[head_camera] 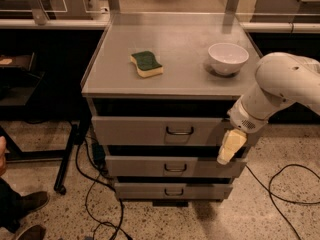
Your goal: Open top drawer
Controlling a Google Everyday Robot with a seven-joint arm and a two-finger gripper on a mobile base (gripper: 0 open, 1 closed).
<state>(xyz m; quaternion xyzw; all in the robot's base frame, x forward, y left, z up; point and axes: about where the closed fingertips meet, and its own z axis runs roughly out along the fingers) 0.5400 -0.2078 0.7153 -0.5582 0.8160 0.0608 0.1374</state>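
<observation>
Camera view: the gripper (227, 151) hangs in front of the right end of the top drawer (135, 130), pointing down toward the floor. I cannot tell whether it is apart or together. I see nothing held in it.

Location of the work item. The top drawer front sits flush in the cabinet, directly behind and to the left of the gripper as viewed. Its loop handle (179, 131) lies to the left of the gripper, slightly above the gripper tip. The middle drawer (150, 166) lies just below the gripper tip, and the bottom drawer (145, 190) is lower again. Each has a similar handle, so I confirm the row before committing.

Handling estimate. The drawer looks like sheet metal: rigid, not fragile, probably of moderate weight. The only place to take hold is the loop handle, across the middle of its bar. The bar is small and smooth, so I expect it to be slippery. A straight pull outward should keep the drawer from binding.

Caution. Above the gripper, a bowl (228, 58) and a sponge (146, 64) rest on the cabinet top (180, 79). A jerky pull could shake them.
</observation>
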